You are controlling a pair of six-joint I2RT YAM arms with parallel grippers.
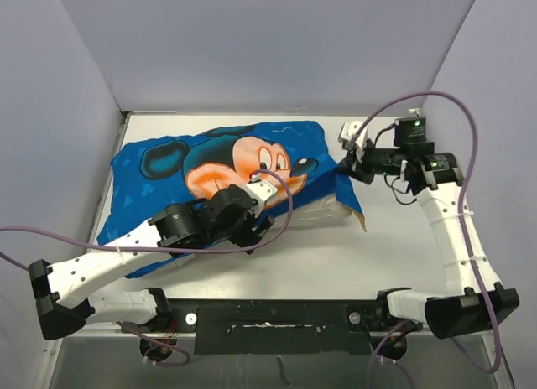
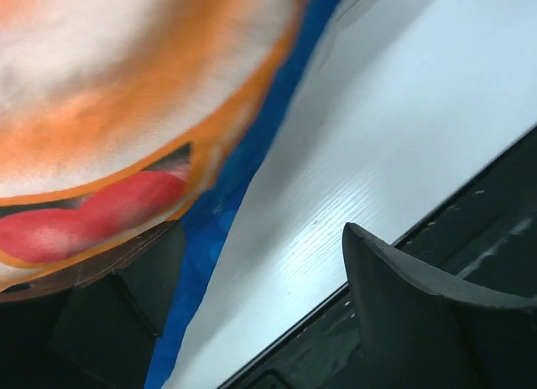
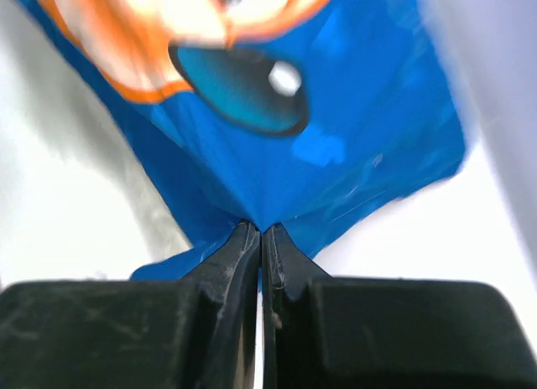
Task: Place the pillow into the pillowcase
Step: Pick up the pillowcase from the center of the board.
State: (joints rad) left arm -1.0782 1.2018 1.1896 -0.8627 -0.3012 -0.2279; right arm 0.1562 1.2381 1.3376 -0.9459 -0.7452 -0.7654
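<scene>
Closest to you, your left pincer (image 1: pixel 254 231) is hanging over the near edge of the pillowcase (image 1: pixel 168 184), about midway along it, with the left arm reaching in from the near-left corner of the surface (image 1: pixel 336 263). In the left wrist view the left pincer (image 2: pixel 260 238) is standing with its jaws well apart and nothing clamped between them. One finger (image 2: pixel 117 313) is hanging above the pillowcase (image 2: pixel 126 87), right over the red and orange print of the mouth. The other finger (image 2: pixel 419 322) is hanging over the bare white surface (image 2: pixel 403 137), close to the black rail at the near edge.

The pillowcase is lying printed side up, its Mickey face showing, stretching from the left wall across the middle of the surface. The pillow (image 1: pixel 323 211) is lying under it, and only a white strip is peeking out under the blue fabric along the near-right edge.

Farther back, your right pincer (image 1: pixel 348 167) is reaching in from the right and meeting the pillowcase at its right end. From the right wrist, the right pincer (image 3: pixel 262 234) is pinching a fold of the blue pillowcase (image 3: pixel 352 121), its jaws pressed together on the cloth, which is fanning out from the fingertips.
</scene>
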